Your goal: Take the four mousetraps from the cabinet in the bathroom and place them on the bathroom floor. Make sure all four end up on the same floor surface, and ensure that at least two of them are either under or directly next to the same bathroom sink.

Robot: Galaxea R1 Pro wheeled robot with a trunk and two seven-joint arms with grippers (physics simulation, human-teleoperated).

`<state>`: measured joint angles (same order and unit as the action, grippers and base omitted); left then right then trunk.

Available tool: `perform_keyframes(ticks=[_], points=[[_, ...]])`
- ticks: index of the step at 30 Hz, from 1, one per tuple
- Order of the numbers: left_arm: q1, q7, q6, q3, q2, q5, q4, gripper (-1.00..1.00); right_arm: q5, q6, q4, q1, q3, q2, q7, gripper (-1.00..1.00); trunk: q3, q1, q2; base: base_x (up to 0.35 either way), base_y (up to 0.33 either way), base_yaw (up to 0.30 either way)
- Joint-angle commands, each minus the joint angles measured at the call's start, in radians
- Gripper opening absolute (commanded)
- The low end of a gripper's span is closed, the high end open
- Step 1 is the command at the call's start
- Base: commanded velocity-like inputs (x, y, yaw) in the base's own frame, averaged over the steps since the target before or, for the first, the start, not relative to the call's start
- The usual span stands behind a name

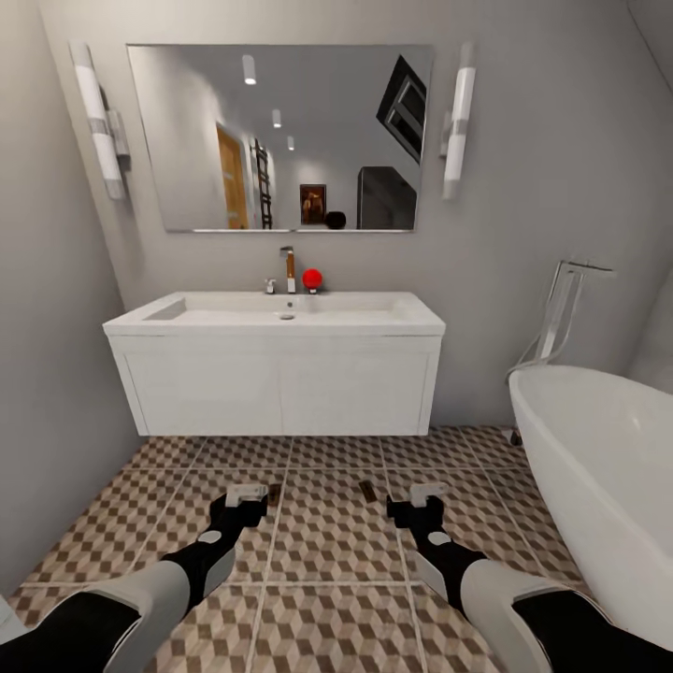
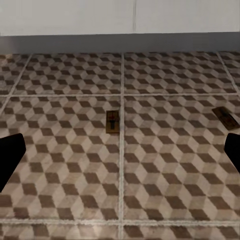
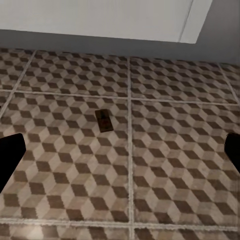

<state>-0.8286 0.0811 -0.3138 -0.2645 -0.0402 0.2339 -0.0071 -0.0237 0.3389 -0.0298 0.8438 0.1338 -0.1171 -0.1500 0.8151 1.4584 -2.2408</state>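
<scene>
Two mousetraps (image 2: pixel 112 122) (image 2: pixel 226 119) lie on bathroom floor (image 1: pixel 327 542) before sink (image 1: pixel 280 313); left claw (image 1: pixel 246 494), right claw (image 1: pixel 422 496) both spread, empty. Advice: fetch remaining traps; set alongside.

White sink (image 1: pixel 274 316); brown-beige cube-patterned floor (image 1: pixel 327 533); tan mousetrap (image 2: pixel 112 121), seemingly red-marked; red ball (image 1: pixel 311 278).

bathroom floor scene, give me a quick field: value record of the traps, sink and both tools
mousetraps seen: two, lying flat on the bathroom floor
trap one: mousetrap, beside a grout line, ahead of the left tool
trap two: second mousetrap, near the right tool
placement: both in front of the sink, not under its vanity
left tool: open, holding nothing
right tool: open, holding nothing
other: bathtub at the robot's right
</scene>
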Motion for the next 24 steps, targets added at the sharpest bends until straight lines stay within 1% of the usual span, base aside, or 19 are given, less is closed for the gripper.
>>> perform_keyframes(ticks=[1, 5, 6, 8, 12, 19, 24], points=[[0.000, 0.004, -0.003, -0.008, 0.002, 0.011, 0.001, 1.00, -0.002, 0.003, -0.003, 0.001, 0.008, 0.000, -0.005, 1.00, -0.002, -0.004, 0.007, 0.000, 0.000, 0.000], [0.002, 0.003, -0.002, -0.007, 0.014, 0.036, 0.002, 1.00, -0.002, -0.002, -0.004, 0.001, 0.008, 0.003, -0.006, 1.00, -0.015, -0.019, 0.035, 0.000, 0.000, 0.000], [0.002, 0.003, -0.002, -0.007, 0.021, 0.052, 0.002, 1.00, -0.002, -0.005, -0.004, 0.001, 0.008, 0.006, -0.006, 1.00, -0.018, -0.023, 0.042, 0.000, 0.000, 0.000], [0.001, 0.003, -0.002, -0.007, 0.027, 0.068, 0.002, 1.00, -0.002, -0.006, -0.004, 0.001, 0.008, 0.011, -0.006, 1.00, -0.024, -0.031, 0.056, 0.000, 0.000, 0.000], [0.001, 0.003, -0.002, -0.007, 0.036, 0.092, 0.002, 1.00, -0.002, -0.009, -0.004, 0.001, 0.009, 0.022, -0.006, 1.00, -0.037, -0.046, 0.084, 0.000, 0.000, 0.000], [0.001, 0.003, -0.001, -0.006, 0.044, 0.106, 0.002, 1.00, -0.002, -0.027, -0.004, 0.000, 0.009, 0.052, -0.006, 1.00, -0.059, -0.073, 0.133, 0.000, 0.000, 0.000], [0.002, 0.003, -0.002, -0.007, 0.047, 0.110, 0.002, 1.00, -0.002, -0.038, -0.004, -0.026, 0.009, 0.066, -0.008, 1.00, -0.074, -0.092, 0.168, 0.000, 0.000, 0.000]])
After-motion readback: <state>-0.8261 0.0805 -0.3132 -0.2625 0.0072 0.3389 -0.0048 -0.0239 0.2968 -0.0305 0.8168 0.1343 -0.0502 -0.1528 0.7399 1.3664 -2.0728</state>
